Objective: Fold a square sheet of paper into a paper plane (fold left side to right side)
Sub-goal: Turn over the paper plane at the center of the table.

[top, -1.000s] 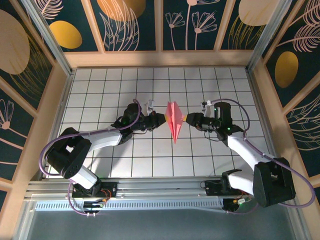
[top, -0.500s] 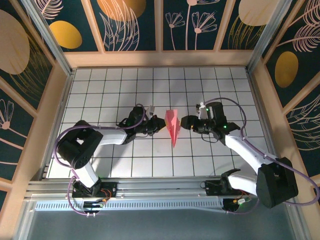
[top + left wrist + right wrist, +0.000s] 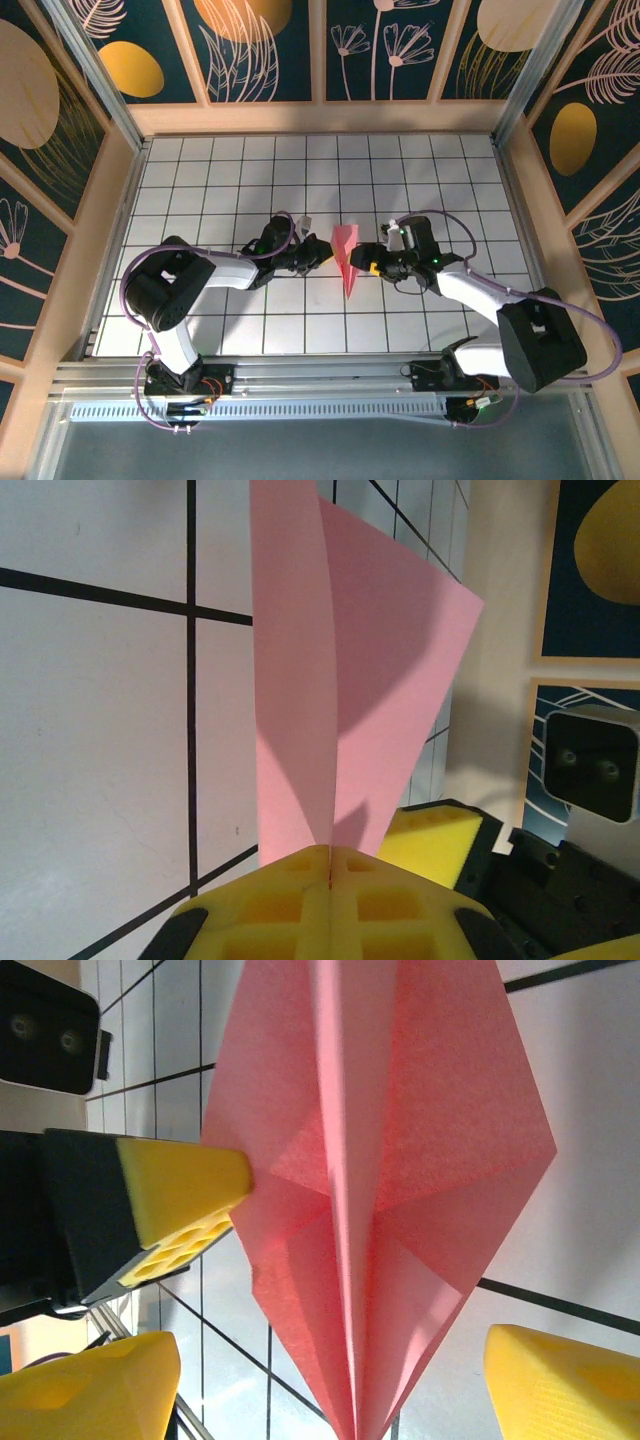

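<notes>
I see a salmon-pink paper plane (image 3: 346, 255) mid-frame on a white desk (image 3: 200, 170) gridded with dark lines. The fingers (image 3: 270, 910) are yellow. Navy walls (image 3: 150, 40) up top carry gold ovals and pale leaf outlines.

left arm (image 3: 212, 268): white links, black rounded joint housings | right arm (image 3: 472, 290): same white links and black joints | cables (image 3: 126, 280): purple, one beside each arm | finger pads (image 3: 265, 910): yellow, moulded with square and hexagonal cells, on black mounts | bases (image 3: 165, 378): black, exposed red wiring
</notes>
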